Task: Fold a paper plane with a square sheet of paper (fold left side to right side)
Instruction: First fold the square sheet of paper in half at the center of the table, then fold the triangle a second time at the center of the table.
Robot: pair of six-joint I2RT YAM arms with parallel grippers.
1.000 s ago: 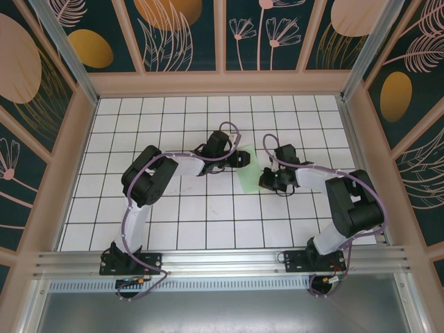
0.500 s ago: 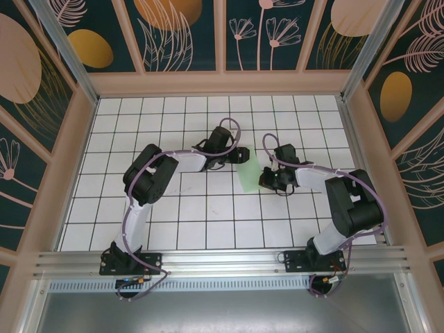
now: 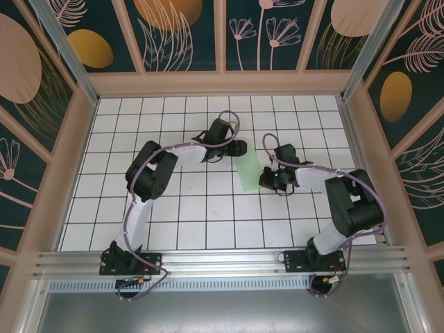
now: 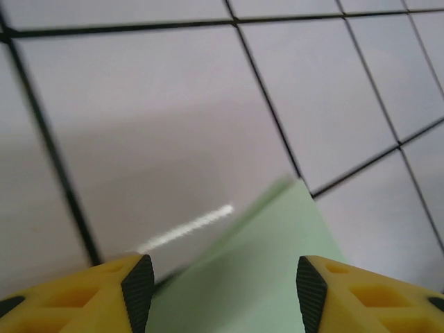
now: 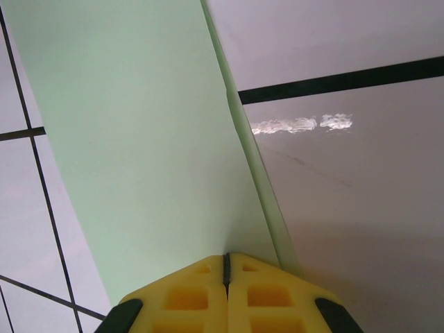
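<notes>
The square sheet of paper (image 3: 248, 172) lies on the white grid at centre right as a pale green folded strip, long side running far to near. My left gripper (image 3: 240, 147) hovers at its far left corner, open. In the left wrist view the paper (image 4: 277, 263) lies below the gap of the left gripper (image 4: 224, 295), and the black pads (image 4: 139, 288) do not touch it. My right gripper (image 3: 266, 180) is shut at the strip's right edge. In the right wrist view the tips of the right gripper (image 5: 225, 260) rest on the paper (image 5: 139, 139), where a lower layer peeks out on the right.
The white tiled table (image 3: 173, 208) is boxed in by wooden-framed walls (image 3: 222, 83) on three sides. An aluminium rail (image 3: 222, 260) carrying both arm bases runs along the near edge. Bare tiles stretch to the left and front of the paper.
My left gripper has drawn back toward the far side, off the strip, and its jaws have spread wider. The right gripper and the paper have stayed put.
</notes>
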